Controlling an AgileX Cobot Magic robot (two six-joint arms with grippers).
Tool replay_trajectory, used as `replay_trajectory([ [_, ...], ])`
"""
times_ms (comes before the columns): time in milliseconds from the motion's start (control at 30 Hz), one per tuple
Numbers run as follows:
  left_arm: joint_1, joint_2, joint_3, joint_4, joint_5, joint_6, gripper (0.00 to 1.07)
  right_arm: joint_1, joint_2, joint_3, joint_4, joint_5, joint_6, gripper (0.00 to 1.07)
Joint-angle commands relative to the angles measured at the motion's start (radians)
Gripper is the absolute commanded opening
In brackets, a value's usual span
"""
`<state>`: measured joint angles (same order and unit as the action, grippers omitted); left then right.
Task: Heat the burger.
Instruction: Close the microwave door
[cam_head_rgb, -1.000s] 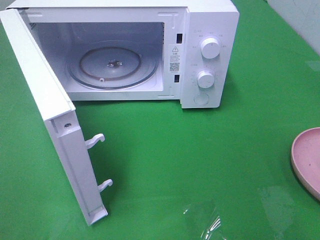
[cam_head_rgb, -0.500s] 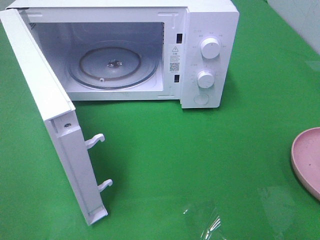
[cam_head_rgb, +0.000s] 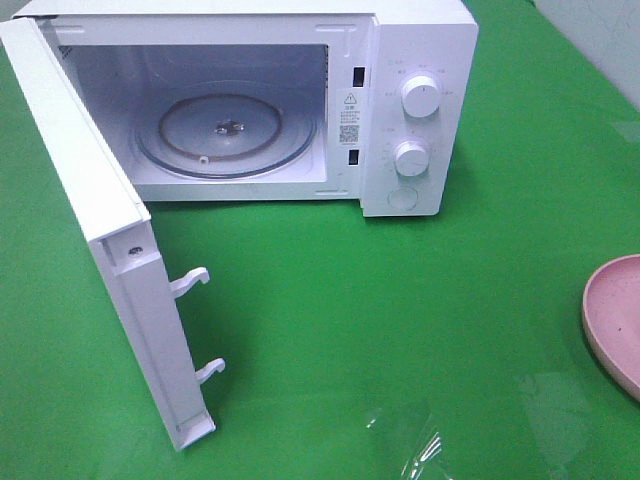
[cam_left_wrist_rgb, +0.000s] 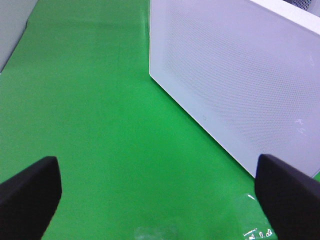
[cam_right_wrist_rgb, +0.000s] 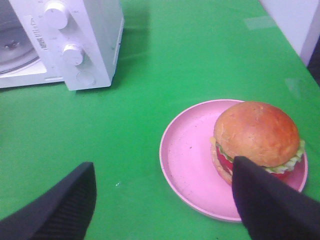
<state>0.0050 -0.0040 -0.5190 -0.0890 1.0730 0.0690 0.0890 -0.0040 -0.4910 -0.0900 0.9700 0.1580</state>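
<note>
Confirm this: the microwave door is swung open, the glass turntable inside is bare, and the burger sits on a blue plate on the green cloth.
One thing is wrong: the plate is pink, not blue, as the right wrist view shows, with the burger on it. The rest holds: in the exterior high view the microwave door is swung open and the glass turntable is bare.

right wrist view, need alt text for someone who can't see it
A burger with a glossy brown bun sits on the far side of a pink plate on a green table, framed by the open right gripper. Further off stands a white microwave with two knobs.
</note>
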Motion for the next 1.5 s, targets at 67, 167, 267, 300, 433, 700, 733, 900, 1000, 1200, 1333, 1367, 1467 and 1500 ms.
replay_trajectory([
  [67, 0.002, -0.005, 0.001, -0.007, -0.003, -0.005, 0.97, -0.013, -0.027, 0.001, -0.001, -0.007, -0.015, 0.73],
  [167, 0.002, -0.005, 0.001, -0.007, -0.003, -0.005, 0.97, -0.013, -0.027, 0.001, -0.001, -0.007, -0.015, 0.73],
  [267, 0.002, -0.005, 0.001, -0.008, -0.003, -0.006, 0.97, -0.013, -0.027, 0.001, -0.001, -0.007, -0.015, 0.73],
  [300, 0.002, -0.005, 0.001, -0.008, -0.003, -0.006, 0.97, -0.013, -0.027, 0.001, -0.001, -0.007, -0.015, 0.73],
  [433, 0.002, -0.005, 0.001, -0.041, -0.005, -0.005, 0.97, -0.013, -0.027, 0.001, -0.001, -0.007, -0.015, 0.73],
  [700, 0.002, -0.005, -0.053, -0.056, -0.088, 0.099, 0.97, -0.013, -0.027, 0.001, -0.001, -0.007, -0.015, 0.73],
  [733, 0.002, -0.005, -0.055, -0.054, -0.14, 0.13, 0.97, -0.013, -0.027, 0.001, -0.001, -0.007, -0.015, 0.73],
  [900, 0.002, 0.049, -0.016, -0.047, -0.183, 0.145, 0.97, -0.013, -0.027, 0.001, -0.001, -0.007, -0.015, 0.73],
  [1000, 0.002, 0.119, 0.005, -0.016, -0.213, 0.14, 0.97, -0.013, -0.027, 0.001, -0.001, -0.007, -0.015, 0.73],
  [1200, -0.001, 0.257, 0.006, 0.014, -0.334, 0.086, 0.97, -0.013, -0.027, 0.001, -0.001, -0.007, -0.015, 0.73],
  [1333, -0.007, 0.351, 0.006, 0.014, -0.424, -0.001, 0.97, -0.013, -0.027, 0.001, -0.001, -0.007, -0.015, 0.73],
  [1367, -0.007, 0.351, 0.006, 0.014, -0.424, -0.001, 0.97, -0.013, -0.027, 0.001, -0.001, -0.007, -0.015, 0.73],
  [1467, -0.007, 0.385, 0.006, 0.015, -0.449, 0.001, 0.96, -0.013, -0.027, 0.001, -0.001, -0.007, -0.015, 0.73],
  [1500, -0.007, 0.41, 0.006, 0.022, -0.469, 0.001, 0.94, -0.013, -0.027, 0.001, -0.001, -0.007, -0.015, 0.73],
])
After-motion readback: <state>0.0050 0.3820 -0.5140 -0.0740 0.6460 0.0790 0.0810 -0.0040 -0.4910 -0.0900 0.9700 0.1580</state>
